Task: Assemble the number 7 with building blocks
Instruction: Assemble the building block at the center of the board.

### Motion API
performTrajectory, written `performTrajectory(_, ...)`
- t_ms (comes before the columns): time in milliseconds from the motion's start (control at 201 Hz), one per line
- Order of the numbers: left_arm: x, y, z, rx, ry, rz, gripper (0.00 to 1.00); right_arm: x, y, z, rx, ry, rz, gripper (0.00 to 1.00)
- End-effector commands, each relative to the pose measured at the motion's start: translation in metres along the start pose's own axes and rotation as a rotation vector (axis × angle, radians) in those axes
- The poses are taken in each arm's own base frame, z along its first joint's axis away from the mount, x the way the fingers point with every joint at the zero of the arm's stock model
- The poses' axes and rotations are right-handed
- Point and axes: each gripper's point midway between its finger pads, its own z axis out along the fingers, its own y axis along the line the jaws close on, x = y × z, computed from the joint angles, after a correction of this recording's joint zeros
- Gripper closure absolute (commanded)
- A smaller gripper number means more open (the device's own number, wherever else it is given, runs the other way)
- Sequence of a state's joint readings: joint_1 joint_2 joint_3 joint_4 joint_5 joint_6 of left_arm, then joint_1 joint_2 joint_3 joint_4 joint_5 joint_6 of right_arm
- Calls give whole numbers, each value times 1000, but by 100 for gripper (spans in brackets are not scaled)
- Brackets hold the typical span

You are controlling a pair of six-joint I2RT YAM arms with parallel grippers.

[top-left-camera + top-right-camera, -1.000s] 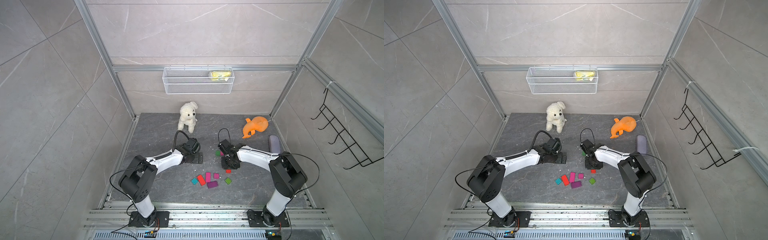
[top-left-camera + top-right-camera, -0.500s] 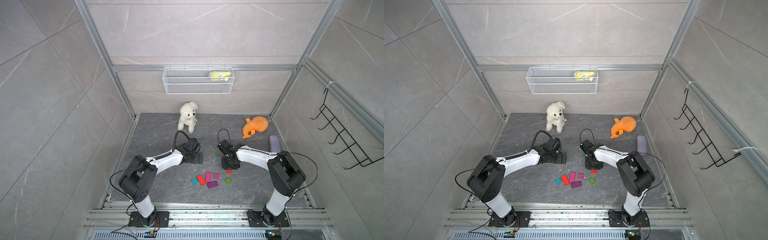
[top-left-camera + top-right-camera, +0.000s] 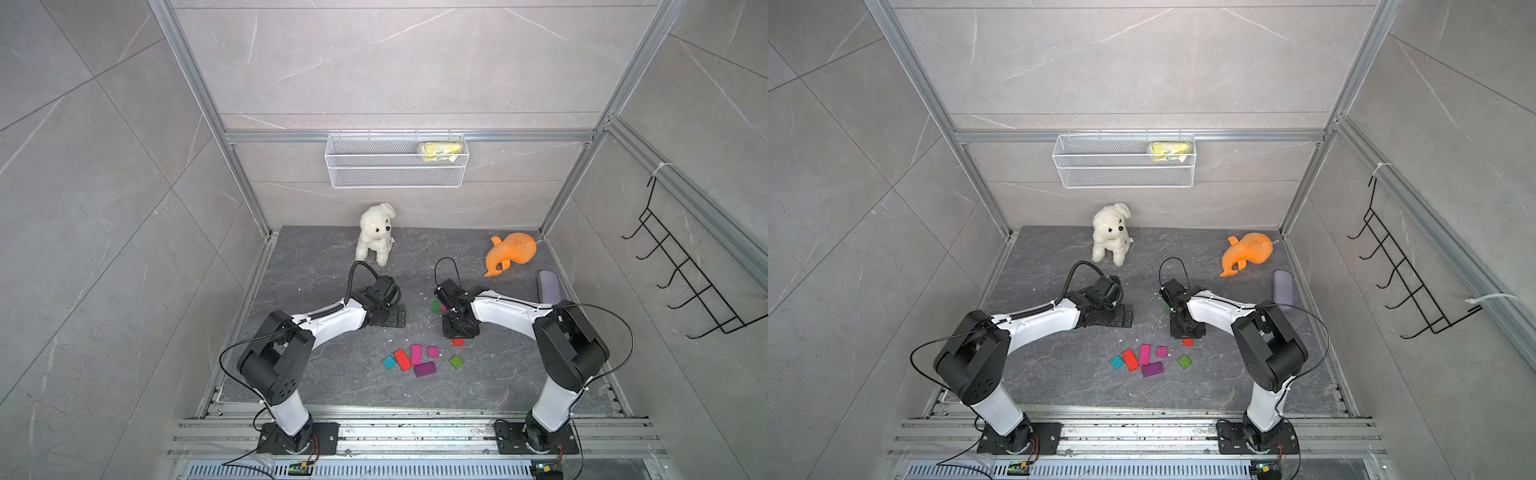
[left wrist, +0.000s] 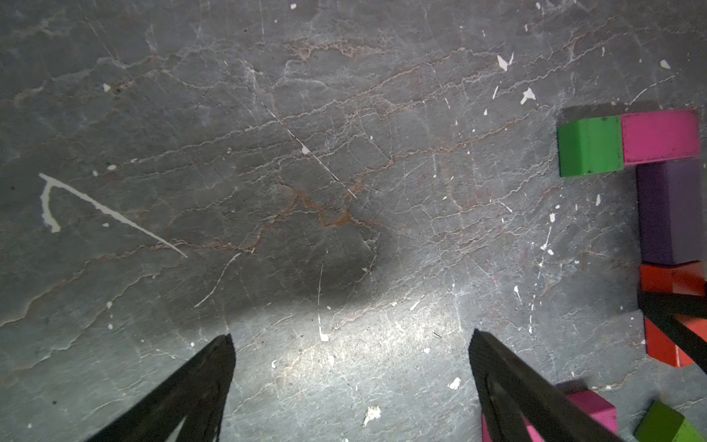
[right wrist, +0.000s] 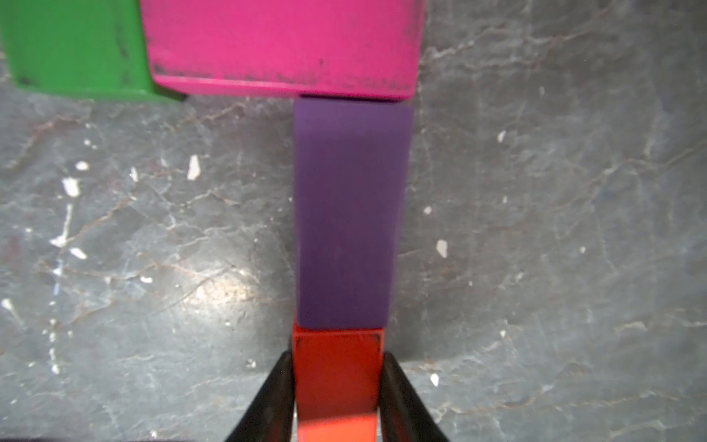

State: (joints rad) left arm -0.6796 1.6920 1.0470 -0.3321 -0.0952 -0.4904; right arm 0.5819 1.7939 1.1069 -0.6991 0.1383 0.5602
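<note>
1. Right gripper (image 5: pixel 337 358) clamps one red block (image 5: pixel 336 386) against the number 7 (image 5: pixel 344 210) stem; its arm hides most from above.
2. Left gripper (image 4: pixel 351 335) gapes empty, 9 o'clock.
3. Six loose blocks (image 3: pixel 424 369), seemingly, 6 o'clock; one plush dog (image 3: pixel 374 232), 11.

Part-built number 7 (image 5: pixel 344 107), with six spare building blocks in a cluster apart from it.

The figure lies flat. A green block (image 5: pixel 76 46) and a magenta-pink bar block (image 5: pixel 283 42) butt end to end as its top bar. A purple stem block (image 5: pixel 348 214) leaves the bar's magenta end at a right angle, touching it. A red stem block (image 5: pixel 336 379) continues it in line, pinched at its sides by the right gripper (image 5: pixel 336 359). Nearer the robot's bases, in a top view, lie a teal square (image 3: pixel 389 362), a loose red oblong (image 3: pixel 402 360), a loose magenta oblong (image 3: pixel 416 354), a small magenta square (image 3: pixel 433 352), a loose green square (image 3: pixel 456 361) and a loose purple oblong (image 3: pixel 424 369). The red and magenta oblongs seem to touch, though they are too small to be sure.
</note>
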Motion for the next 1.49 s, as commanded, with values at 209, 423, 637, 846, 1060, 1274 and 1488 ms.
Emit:
performTrajectory(209,-5,0,0,3,-11,-7,0,-3,-2,-1,33,2,3,58)
performTrajectory(423,-4,1,0,0,-10,-7,0,-5,-3,-5,33,-8,5,56)
performTrajectory(637,-5,0,1,4,-9,-9,0,-5,-3,-3,43,0,1,57)
performTrajectory(846,-4,0,1,1,-7,-6,0,-5,-3,-1,45,3,3,58)
performTrajectory(1060,-4,0,2,1,-4,-6,0,-5,-5,1,53,8,5,58)
performTrajectory(1274,-4,1,3,1,-3,-7,0,-5,-7,3,56,11,8,58)
performTrajectory(1488,-4,1,4,0,-2,-10,0,-7,-7,3,56,11,8,58)
